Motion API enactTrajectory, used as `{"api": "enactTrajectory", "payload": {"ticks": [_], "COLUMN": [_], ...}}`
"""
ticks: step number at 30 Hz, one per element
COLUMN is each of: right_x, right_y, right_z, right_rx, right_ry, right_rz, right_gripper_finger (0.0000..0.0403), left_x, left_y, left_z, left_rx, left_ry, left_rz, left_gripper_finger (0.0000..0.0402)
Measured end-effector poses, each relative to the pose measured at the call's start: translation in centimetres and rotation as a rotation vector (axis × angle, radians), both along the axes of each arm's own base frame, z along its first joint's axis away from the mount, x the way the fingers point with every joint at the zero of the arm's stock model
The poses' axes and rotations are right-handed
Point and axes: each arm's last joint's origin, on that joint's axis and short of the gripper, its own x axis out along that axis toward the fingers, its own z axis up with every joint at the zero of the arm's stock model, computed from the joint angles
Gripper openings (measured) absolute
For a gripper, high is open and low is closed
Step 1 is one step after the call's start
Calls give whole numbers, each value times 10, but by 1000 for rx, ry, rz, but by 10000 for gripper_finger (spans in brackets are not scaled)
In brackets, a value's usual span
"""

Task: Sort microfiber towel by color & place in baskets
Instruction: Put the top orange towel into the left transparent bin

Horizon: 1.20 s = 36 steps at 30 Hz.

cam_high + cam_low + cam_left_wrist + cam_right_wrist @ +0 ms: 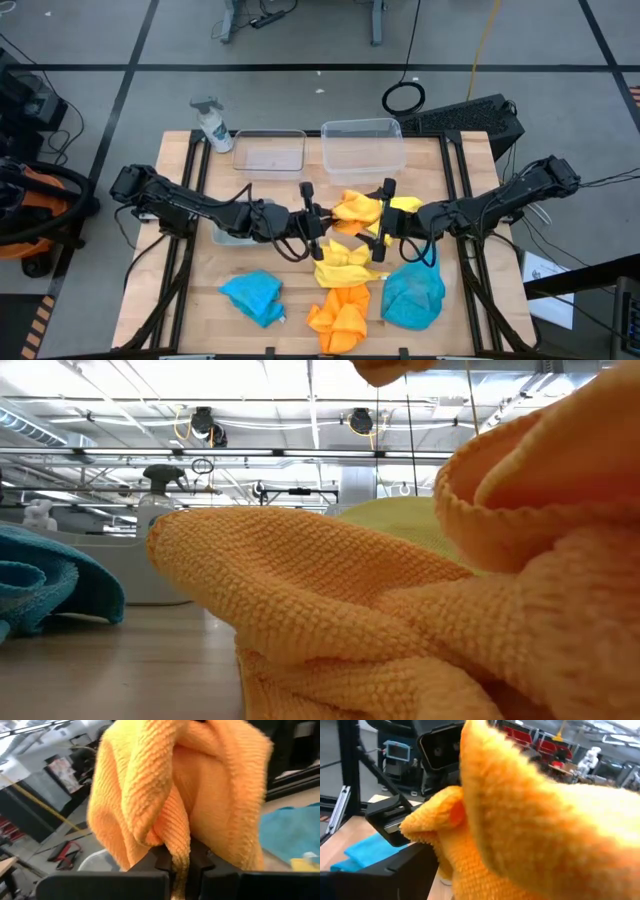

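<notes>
An orange cloth (352, 210) is lifted between my two grippers over the table's middle. My left gripper (318, 215) is shut on it at its left end. My right gripper (385, 215) is at its right end, open around the cloth, with a yellow piece (405, 204) lying beneath the gripper. On the table near the front lie a yellow cloth (345, 262), an orange cloth (340, 315) and two blue cloths (252, 295) (413, 295). Two see-through baskets (268, 152) (363, 145) stand at the back. A third basket (228, 236) is under my left arm. My left gripper pinches a bunched fold of the orange cloth (181, 851) between its two fingers, coming level from the table's left. The cloth billows out past the fingers, lifted clear of the table.
A white spray bottle (212, 125) stands at the back left corner beside the baskets. In the low view the orange cloth on the table (330, 610) fills the foreground, with a blue cloth (50, 580) at the left. Bare wood shows at the front left.
</notes>
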Motion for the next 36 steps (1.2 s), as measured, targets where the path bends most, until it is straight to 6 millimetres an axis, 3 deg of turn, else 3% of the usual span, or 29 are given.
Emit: {"api": "enactTrajectory", "payload": {"ticks": [6, 10, 14, 20, 24, 27, 32, 36], "right_x": [1, 3, 5, 6, 6, 4, -3, -14], "right_y": [5, 7, 7, 8, 8, 7, 1, -3], "right_z": [5, 6, 4, 2, 0, -2, 3, 1], "right_rx": [-49, -84, -89, -92, -99, -102, -96, -92], "right_ry": [-44, -68, -62, -47, -20, 4, 19, 102], "right_rz": [171, 209, 210, 226, 227, 183, 81, 72], "right_gripper_finger": [345, 307, 240, 101, 24, 25, 63, 57], "left_x": [2, 2, 2, 2, 1, -1, -7, -11], "left_y": [1, 2, 3, 4, 4, 5, 7, 6], "left_z": [0, 1, 1, -1, -5, -10, -12, -10], "left_rx": [-20, -22, -23, -55, -90, -115, -139, -133], "left_ry": [1, -5, -10, 9, 45, 95, 161, 167], "left_rz": [-130, -135, -131, -126, -118, -100, -64, 8], "left_gripper_finger": [19, 20, 20, 21, 46, 90, 173, 218]}}
